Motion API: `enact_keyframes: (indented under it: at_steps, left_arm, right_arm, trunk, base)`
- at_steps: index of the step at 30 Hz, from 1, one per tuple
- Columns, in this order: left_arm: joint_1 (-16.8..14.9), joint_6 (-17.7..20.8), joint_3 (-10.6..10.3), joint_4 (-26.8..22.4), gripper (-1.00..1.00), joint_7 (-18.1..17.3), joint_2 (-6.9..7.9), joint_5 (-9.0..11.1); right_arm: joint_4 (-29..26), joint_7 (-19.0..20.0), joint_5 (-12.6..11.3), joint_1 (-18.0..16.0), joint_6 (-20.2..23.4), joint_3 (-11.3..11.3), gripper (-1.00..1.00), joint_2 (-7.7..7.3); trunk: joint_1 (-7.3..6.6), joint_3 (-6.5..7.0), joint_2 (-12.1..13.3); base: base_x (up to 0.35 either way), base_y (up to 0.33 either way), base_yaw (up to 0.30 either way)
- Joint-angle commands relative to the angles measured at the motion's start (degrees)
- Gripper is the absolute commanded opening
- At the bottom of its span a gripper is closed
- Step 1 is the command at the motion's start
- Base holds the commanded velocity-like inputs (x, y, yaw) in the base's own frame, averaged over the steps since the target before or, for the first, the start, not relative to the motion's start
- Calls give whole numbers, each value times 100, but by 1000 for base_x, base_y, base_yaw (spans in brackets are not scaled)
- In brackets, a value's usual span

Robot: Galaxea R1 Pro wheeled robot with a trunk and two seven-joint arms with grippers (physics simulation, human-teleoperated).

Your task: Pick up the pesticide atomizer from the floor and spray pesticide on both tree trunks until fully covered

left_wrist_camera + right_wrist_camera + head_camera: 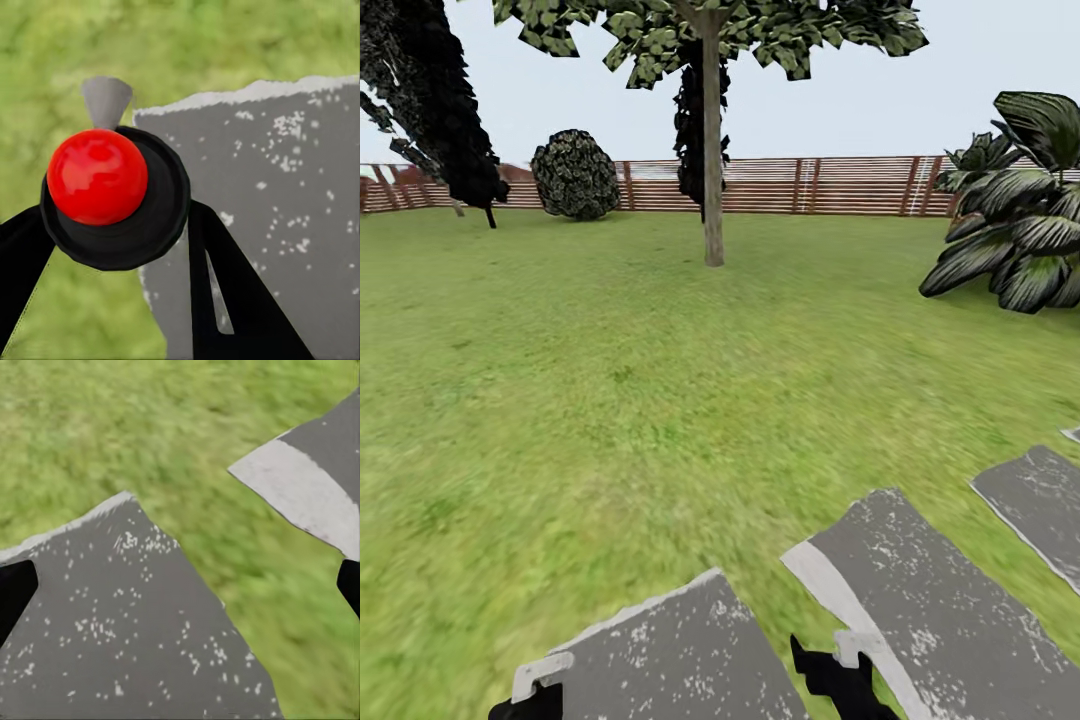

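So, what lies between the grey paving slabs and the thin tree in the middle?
In the head view, bare lawn lies between the slabs and the tree; nothing stands on that stretch.

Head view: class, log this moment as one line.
left gripper: holds atomizer | right gripper: open | below: slabs, lawn | ahead: thin tree, fence

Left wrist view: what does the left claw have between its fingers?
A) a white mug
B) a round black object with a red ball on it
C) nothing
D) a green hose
B: the left claw grips a black round object topped by a red ball, above grass and a grey paving slab.
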Motion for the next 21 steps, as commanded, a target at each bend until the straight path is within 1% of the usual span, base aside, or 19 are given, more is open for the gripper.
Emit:
enact_keyframes:
  at_steps: [1, 4, 6, 21]
  left_arm:
    - [0, 0, -2, 0, -100, 5, 0, -4]
    - [0, -2, -1, 0, -100, 5, 0, -4]
    - [0, -5, -1, 0, -100, 5, 0, -5]
    - [0, -8, -4, 0, -100, 5, -4, -13]
  right_arm:
    - [-3, 1, -1, -1, 0, 0, 100, 0]
    - [0, 4, -1, -1, 0, 0, 100, 0]
    - [-1, 4, -1, -3, 0, 0, 100, 0]
    - [3, -1, -1, -3, 0, 0, 100, 0]
  trunk:
    - [0, 0, 0]
    - [0, 0, 0]
    - [0, 0, 0]
    - [0, 0, 0]
  base:
    - [329, 80, 277]
    - [329, 80, 275]
    - [329, 78, 163]
    - [330, 75, 9]
